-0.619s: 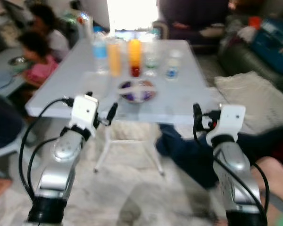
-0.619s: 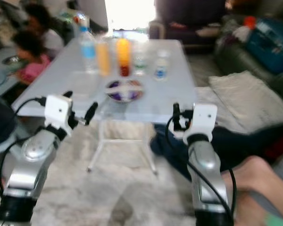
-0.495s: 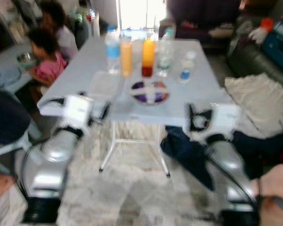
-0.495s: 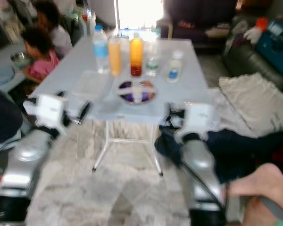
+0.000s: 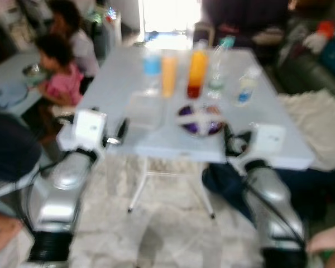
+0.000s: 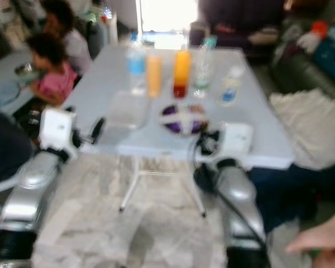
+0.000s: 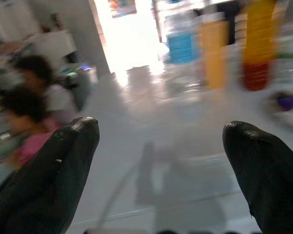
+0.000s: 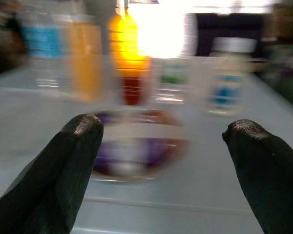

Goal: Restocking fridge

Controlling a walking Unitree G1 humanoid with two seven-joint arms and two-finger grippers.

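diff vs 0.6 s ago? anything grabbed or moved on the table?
Nothing grabbed. The whole view has shifted and the table sits nearer, so the robot has moved up to it; the things on it kept their layout. The left gripper and right gripper are now at the near edge, both open and empty, the right one facing the purple plate. Bottles untouched.

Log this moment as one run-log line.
phase: at table | left gripper: open, empty | right gripper: open, facing bowl | bottles: on table | view: blurred
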